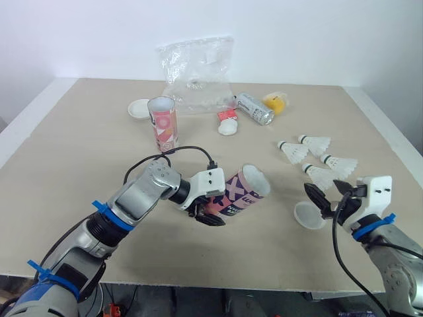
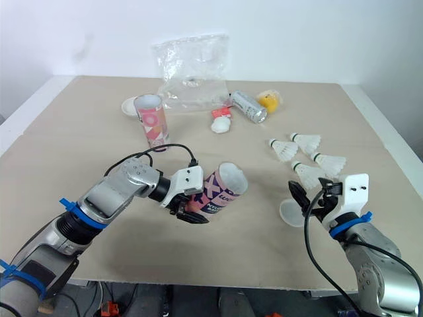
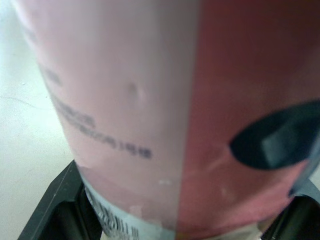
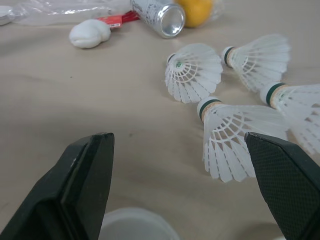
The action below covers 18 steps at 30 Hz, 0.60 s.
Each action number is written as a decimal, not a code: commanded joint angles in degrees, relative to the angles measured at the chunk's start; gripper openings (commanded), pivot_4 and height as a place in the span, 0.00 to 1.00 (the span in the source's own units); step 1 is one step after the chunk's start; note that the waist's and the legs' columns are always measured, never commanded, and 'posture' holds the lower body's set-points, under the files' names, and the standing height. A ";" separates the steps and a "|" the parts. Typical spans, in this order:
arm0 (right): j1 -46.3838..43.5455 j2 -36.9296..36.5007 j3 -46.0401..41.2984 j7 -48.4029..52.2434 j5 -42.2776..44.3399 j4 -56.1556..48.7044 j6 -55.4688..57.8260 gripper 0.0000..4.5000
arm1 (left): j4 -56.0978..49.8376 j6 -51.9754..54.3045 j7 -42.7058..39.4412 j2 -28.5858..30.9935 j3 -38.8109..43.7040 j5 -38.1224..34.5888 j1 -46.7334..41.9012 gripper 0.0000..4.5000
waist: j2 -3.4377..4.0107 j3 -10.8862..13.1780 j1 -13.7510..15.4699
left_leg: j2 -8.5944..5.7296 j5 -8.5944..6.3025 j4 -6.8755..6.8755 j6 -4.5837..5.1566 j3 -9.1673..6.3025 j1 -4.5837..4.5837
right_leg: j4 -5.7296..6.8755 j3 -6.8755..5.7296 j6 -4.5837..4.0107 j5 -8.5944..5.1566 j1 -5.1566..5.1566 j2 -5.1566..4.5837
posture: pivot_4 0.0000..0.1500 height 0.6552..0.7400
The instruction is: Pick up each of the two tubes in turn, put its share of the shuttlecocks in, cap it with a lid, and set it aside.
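Pinching the pink tube (image 1: 243, 190) near its base, the left gripper (image 1: 209, 216) holds it tilted above the table (image 1: 79, 165), mouth toward the right gripper (image 1: 328, 193), which gapes wide and should close gently on the nearest shuttlecock (image 1: 320, 176) by its cork, sparing the feathers.

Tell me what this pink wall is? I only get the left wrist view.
Observer: It is a pink tube, held tilted in the left gripper with its open mouth toward the robot's right.
Operator: Where are the shuttlecocks?
Observer: Four shuttlecocks lie on the table, just beyond the right gripper.
Operator: Is that hand holding anything?
Observer: No, it is open and empty, close by a white lid.
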 commanded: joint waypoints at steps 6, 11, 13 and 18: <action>-4.27 -0.01 0.34 1.32 -0.52 5.26 -2.62 0.99 | -1.81 0.96 1.53 -0.42 1.01 -1.02 -0.05 0.74 | 0.00 0.00 -0.01 | -0.02 0.00 0.00 0.00 -0.02 -0.01 | 0.00 0.01 0.02 -0.01 0.01 0.00 | 1.00 1.00; -7.23 0.41 1.71 1.86 -1.22 9.05 -3.25 0.99 | -1.84 0.60 2.04 -0.03 1.03 -1.10 0.24 0.74 | 0.01 0.00 -0.03 | -0.01 0.00 0.01 0.00 -0.01 0.02 | 0.00 0.01 0.03 0.03 0.01 0.01 | 1.00 1.00; -8.58 0.60 2.43 1.91 -1.28 10.24 -3.37 0.99 | -1.90 0.68 2.14 0.02 1.10 -1.22 0.21 0.74 | 0.01 0.00 -0.03 | -0.01 0.00 0.01 0.00 -0.02 0.02 | 0.00 0.01 0.03 0.03 0.01 0.01 | 1.00 1.00; -11.97 0.73 3.39 1.94 -1.78 14.65 -3.77 0.99 | -1.82 0.62 2.45 0.14 1.17 -1.32 0.23 0.74 | 0.02 0.00 -0.03 | -0.01 0.00 0.01 0.00 -0.01 0.00 | 0.00 0.02 0.04 0.03 0.01 0.01 | 1.00 1.00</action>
